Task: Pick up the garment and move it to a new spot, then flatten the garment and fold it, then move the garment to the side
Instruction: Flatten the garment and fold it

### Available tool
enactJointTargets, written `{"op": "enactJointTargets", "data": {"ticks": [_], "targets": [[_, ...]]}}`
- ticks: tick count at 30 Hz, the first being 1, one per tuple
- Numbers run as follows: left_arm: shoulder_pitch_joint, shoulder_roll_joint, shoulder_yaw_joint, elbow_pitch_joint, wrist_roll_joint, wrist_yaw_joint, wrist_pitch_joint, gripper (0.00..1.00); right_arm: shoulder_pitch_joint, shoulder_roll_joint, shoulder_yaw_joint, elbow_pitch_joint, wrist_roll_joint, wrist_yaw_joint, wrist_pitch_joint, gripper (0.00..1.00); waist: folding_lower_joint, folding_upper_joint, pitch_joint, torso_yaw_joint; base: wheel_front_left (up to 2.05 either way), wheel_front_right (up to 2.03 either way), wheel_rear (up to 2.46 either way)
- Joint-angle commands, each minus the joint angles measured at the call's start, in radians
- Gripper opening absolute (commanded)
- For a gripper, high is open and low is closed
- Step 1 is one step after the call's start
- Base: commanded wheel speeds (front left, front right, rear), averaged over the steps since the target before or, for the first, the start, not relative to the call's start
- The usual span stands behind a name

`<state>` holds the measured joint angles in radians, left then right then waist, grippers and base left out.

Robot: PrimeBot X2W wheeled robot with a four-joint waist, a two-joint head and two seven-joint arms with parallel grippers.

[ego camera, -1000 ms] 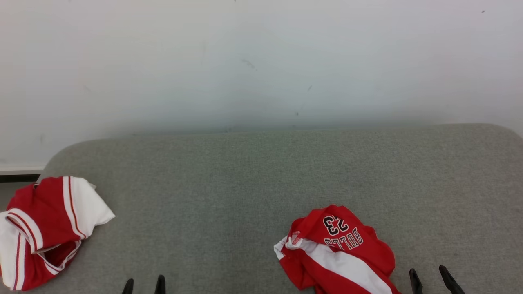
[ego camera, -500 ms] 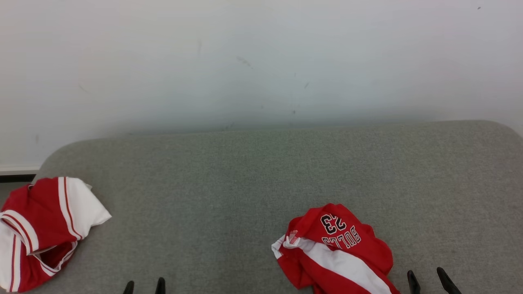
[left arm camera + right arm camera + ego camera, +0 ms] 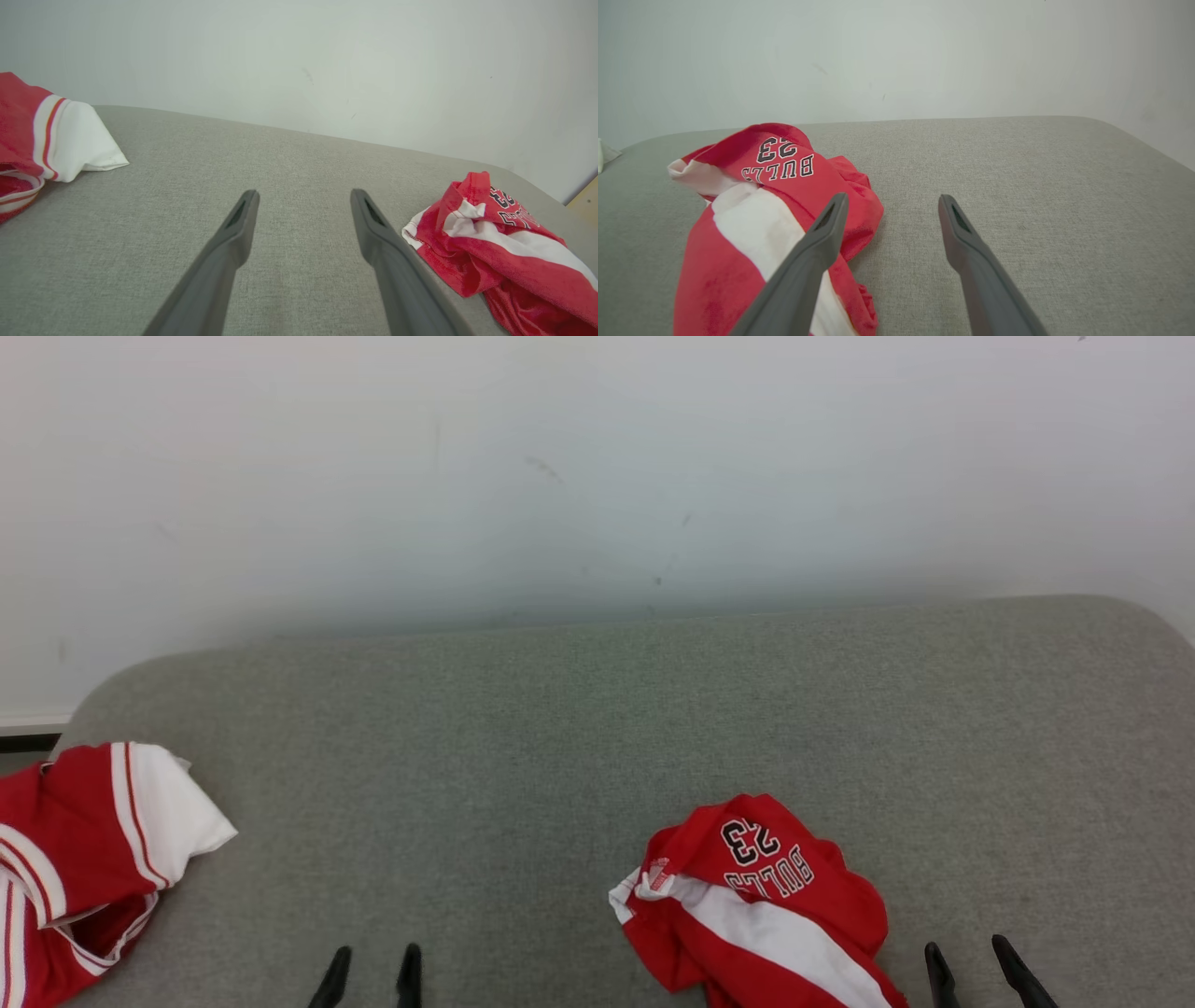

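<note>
Grey fabric surface [image 3: 560, 728] with crumpled red jersey [image 3: 756, 905] at right, red-and-white garment [image 3: 84, 840] at left.

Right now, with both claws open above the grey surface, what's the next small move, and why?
Probably ease the right claw left and down onto the near edge of the red jersey. Its jaws stand open and empty, and the jersey lies crumpled just to its left on the grey surface, not yet picked up.

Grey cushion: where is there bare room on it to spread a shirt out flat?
The widest bare stretch of the grey cushion runs between the red-and-white garment at left and the crumpled red jersey, back to the wall. More lies right of the jersey. Crowded: the near edge where the jersey lies beside the right gripper.
</note>
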<state>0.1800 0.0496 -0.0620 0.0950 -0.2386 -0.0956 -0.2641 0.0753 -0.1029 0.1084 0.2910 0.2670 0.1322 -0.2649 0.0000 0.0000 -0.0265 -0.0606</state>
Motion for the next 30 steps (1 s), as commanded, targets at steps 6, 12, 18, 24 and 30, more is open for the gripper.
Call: {"op": "enactJointTargets", "data": {"ticks": [6, 12, 18, 24, 30], "targets": [[-0.114, 0.002, -0.107, 0.068, 0.023, -0.026, -0.001, 1.00, -0.033, -0.010, 0.007, -0.013, 0.009, -0.003, 0.001, 1.00, 0.0000, 0.0000, 0.024, -0.043, 0.00, 0.00, 0.00], [-0.244, 0.013, -0.237, 0.215, 0.019, -0.034, 0.029, 1.00, -0.044, -0.005, 0.007, -0.016, 0.014, -0.003, 0.001, 1.00, 0.0000, 0.0000, 0.051, -0.098, 0.00, 0.00, 0.00], [-0.339, 0.022, -0.314, 0.333, -0.005, -0.033, 0.043, 1.00, -0.059, 0.000, 0.004, -0.021, 0.015, -0.003, 0.001, 1.00, 0.0000, 0.0000, 0.089, -0.152, 0.00, 0.00, 0.00], [-0.409, 0.036, -0.322, 0.419, -0.008, -0.033, 0.029, 1.00, -0.075, 0.002, 0.000, -0.025, 0.015, -0.003, 0.001, 1.00, 0.0000, 0.0000, 0.119, -0.192, 0.00, 0.00, 0.00], [-0.464, 0.033, -0.329, 0.474, -0.017, -0.033, 0.016, 1.00, -0.083, 0.006, -0.002, -0.027, 0.015, -0.003, 0.001, 1.00, 0.0000, 0.0000, 0.137, -0.218, 0.00, 0.00, 0.00]]}}
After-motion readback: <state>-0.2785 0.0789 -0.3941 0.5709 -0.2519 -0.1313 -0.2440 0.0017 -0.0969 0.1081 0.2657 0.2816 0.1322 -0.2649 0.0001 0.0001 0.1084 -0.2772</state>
